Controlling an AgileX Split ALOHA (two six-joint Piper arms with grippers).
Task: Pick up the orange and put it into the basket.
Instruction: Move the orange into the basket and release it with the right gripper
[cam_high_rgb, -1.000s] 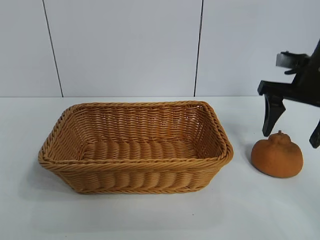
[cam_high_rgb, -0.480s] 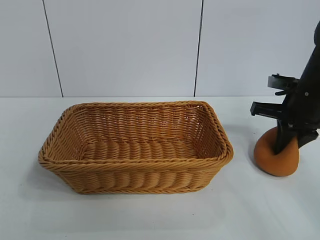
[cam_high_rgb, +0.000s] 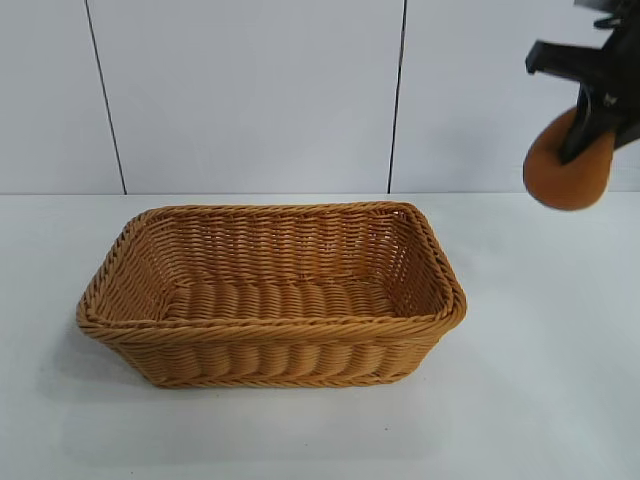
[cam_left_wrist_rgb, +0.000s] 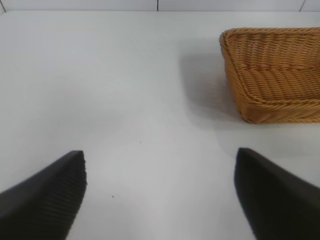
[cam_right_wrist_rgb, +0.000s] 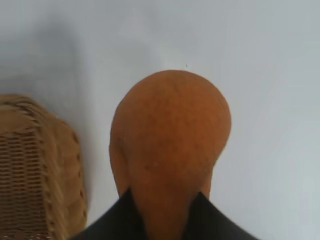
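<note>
The orange (cam_high_rgb: 567, 172) hangs in the air at the upper right, well above the table and to the right of the basket (cam_high_rgb: 270, 292). My right gripper (cam_high_rgb: 590, 125) is shut on the orange from above. In the right wrist view the orange (cam_right_wrist_rgb: 170, 135) sits between the two black fingers, with the basket's corner (cam_right_wrist_rgb: 35, 165) at the edge. The woven wicker basket stands empty in the middle of the table. My left gripper (cam_left_wrist_rgb: 160, 195) is open and empty over bare table, with the basket (cam_left_wrist_rgb: 275, 75) farther off; it does not show in the exterior view.
The white table (cam_high_rgb: 540, 400) runs to a white panelled wall (cam_high_rgb: 250, 100) behind. Nothing else stands on it.
My right gripper came down onto the orange, closed on it, and has lifted it from the table to high above the table at the right. The basket has not moved.
</note>
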